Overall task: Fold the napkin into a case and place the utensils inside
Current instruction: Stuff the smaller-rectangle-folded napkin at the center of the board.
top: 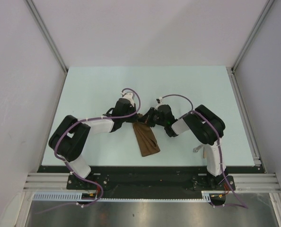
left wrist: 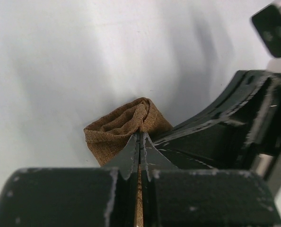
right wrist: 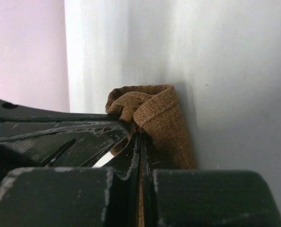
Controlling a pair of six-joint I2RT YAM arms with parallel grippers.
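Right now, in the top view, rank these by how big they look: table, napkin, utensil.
Largest to smallest:
1. table
2. napkin
3. utensil, only a small silver bit shows, so its full size is unsure

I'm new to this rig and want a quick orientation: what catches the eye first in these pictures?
Both arms meet at mid-table, the left hand and right hand shut side by side on the far end of the brown napkin, bunching it. The rest of the napkin trails as a narrow strip toward the near edge. A small metal utensil lies beside the right arm.
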